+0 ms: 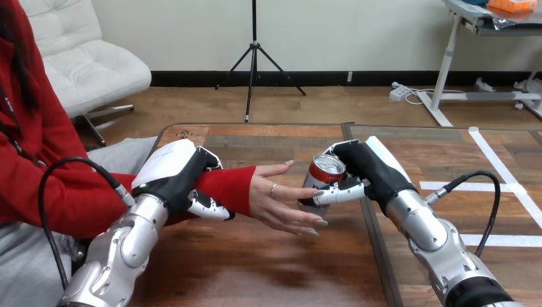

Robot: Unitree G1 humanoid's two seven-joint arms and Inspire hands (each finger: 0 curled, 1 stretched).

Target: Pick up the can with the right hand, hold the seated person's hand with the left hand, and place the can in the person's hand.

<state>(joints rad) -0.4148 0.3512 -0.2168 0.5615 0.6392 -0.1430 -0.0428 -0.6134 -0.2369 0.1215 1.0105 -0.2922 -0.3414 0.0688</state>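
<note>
A red and silver can (324,174) is held tilted above the table, my right hand (361,171) curled round it from the right. The person's hand (283,203) reaches in from the left, palm down with fingers spread, its fingertips just below and beside the can. My left hand (185,176) wraps over the person's red-sleeved forearm near the wrist, fingers and thumb curled round it. The can's lower part is hidden behind my right thumb and the person's fingertips.
The wooden table (275,262) stretches before me, with a seam running down its right half and white tape lines at the far right. The person sits at the left edge.
</note>
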